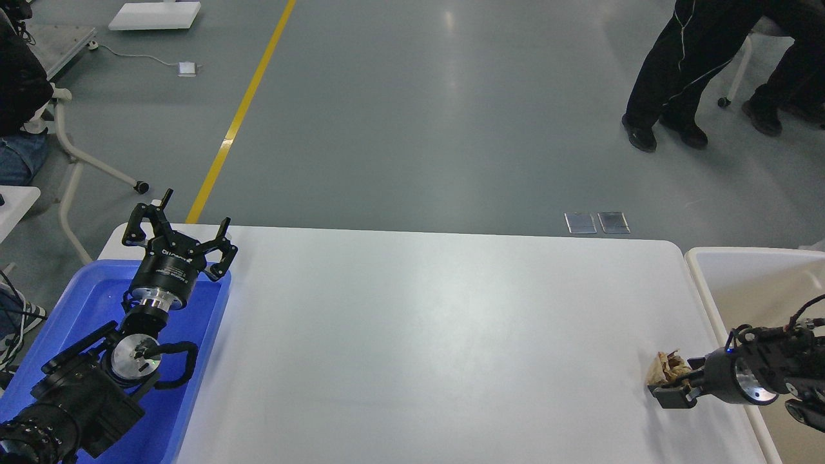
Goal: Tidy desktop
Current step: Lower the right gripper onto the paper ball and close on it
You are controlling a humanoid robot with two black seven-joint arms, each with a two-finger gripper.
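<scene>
The white desktop (419, 335) fills the middle of the head view. A small crumpled brown paper scrap (667, 366) lies near its right edge. My right gripper (671, 384) comes in from the right, low over the desktop, and its fingers are closed around the scrap. One dark finger (670, 396) shows below the paper; the other is hidden behind it. My left gripper (177, 233) is open and empty, raised over the far end of the blue tray (84, 296) at the left.
An off-white bin (747, 270) with a raised rim stands right of the desktop, under my right arm. A person's legs (683, 77) stand on the grey floor at the far right. A wheeled frame (84, 161) stands at the far left.
</scene>
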